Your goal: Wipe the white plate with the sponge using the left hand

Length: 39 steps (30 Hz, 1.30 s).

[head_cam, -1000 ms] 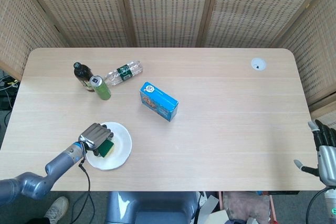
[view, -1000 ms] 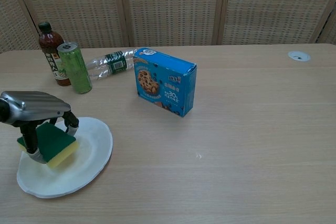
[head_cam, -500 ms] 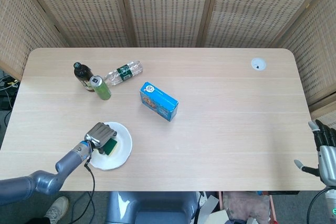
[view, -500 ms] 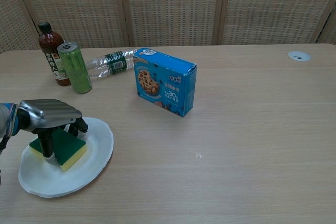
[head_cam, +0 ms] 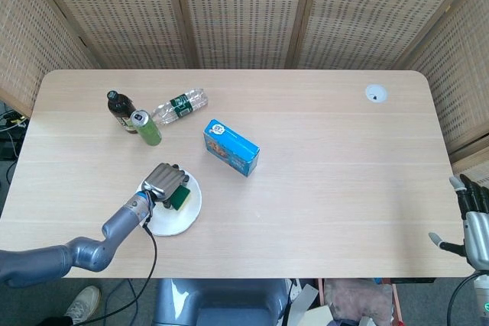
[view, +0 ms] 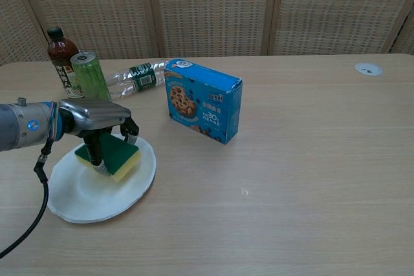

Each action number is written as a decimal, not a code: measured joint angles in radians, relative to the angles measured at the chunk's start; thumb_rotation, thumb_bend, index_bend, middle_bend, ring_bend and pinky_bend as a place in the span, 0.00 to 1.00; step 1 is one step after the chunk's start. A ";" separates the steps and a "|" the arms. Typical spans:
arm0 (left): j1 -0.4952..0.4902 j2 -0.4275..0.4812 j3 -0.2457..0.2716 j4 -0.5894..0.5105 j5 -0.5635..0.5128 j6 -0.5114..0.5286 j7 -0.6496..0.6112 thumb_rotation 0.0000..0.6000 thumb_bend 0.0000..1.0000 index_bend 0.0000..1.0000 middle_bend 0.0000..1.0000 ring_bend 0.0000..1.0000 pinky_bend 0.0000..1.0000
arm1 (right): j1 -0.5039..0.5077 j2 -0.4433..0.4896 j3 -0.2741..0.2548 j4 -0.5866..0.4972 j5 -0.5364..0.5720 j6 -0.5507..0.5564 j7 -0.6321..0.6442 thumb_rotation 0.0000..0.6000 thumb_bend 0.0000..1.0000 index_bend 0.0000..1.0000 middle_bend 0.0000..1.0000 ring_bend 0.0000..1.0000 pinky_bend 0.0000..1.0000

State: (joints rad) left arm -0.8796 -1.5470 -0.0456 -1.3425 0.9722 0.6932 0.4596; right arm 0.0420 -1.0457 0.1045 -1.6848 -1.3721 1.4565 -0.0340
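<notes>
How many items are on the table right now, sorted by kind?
Bottles: 2, a dark bottle standing and a clear plastic bottle lying down
Cans: 1, the green can
Boxes: 1, the blue cookie box
Plates: 1, the white plate
Sponges: 1, the sponge, held by the left hand over the plate
Total: 6

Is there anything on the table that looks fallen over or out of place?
Yes: the clear water bottle lies on its side behind the green can, while the brown bottle stands upright. The sponge sits on the white plate under the left hand, as expected.
</notes>
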 measured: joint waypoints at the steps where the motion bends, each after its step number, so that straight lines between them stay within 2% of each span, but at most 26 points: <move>1: 0.004 0.021 0.000 -0.022 0.007 0.011 -0.002 1.00 0.15 0.52 0.41 0.27 0.36 | 0.000 0.000 -0.001 -0.001 -0.002 -0.001 -0.001 1.00 0.00 0.00 0.00 0.00 0.00; 4: 0.018 0.075 0.009 -0.068 0.038 0.040 -0.008 1.00 0.14 0.52 0.41 0.27 0.36 | 0.001 -0.002 -0.004 -0.003 -0.008 0.001 -0.007 1.00 0.00 0.00 0.00 0.00 0.00; 7: 0.035 0.084 0.013 -0.070 0.069 0.071 -0.034 1.00 0.14 0.52 0.41 0.27 0.36 | 0.001 -0.004 -0.007 -0.006 -0.013 0.002 -0.015 1.00 0.00 0.00 0.00 0.00 0.00; 15: 0.032 -0.001 0.004 0.033 0.056 0.044 -0.066 1.00 0.14 0.52 0.41 0.27 0.36 | 0.006 -0.009 -0.008 -0.010 -0.004 -0.008 -0.031 1.00 0.00 0.00 0.00 0.00 0.00; 22: 0.019 -0.050 0.039 0.060 0.014 -0.010 -0.019 1.00 0.15 0.52 0.41 0.27 0.36 | 0.007 -0.005 -0.003 -0.005 0.010 -0.015 -0.017 1.00 0.00 0.00 0.00 0.00 0.00; 32: 0.046 0.048 0.092 -0.045 0.045 -0.028 -0.048 1.00 0.14 0.52 0.41 0.27 0.36 | 0.003 0.000 -0.006 -0.010 -0.001 -0.007 -0.013 1.00 0.00 0.00 0.00 0.00 0.00; 39: 0.063 0.079 0.105 -0.060 0.094 -0.018 -0.079 1.00 0.14 0.52 0.41 0.27 0.36 | 0.004 -0.001 -0.008 -0.012 -0.002 -0.008 -0.018 1.00 0.00 0.00 0.00 0.00 0.00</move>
State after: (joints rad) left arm -0.8170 -1.4679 0.0593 -1.4022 1.0664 0.6755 0.3808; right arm 0.0464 -1.0468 0.0965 -1.6972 -1.3746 1.4485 -0.0518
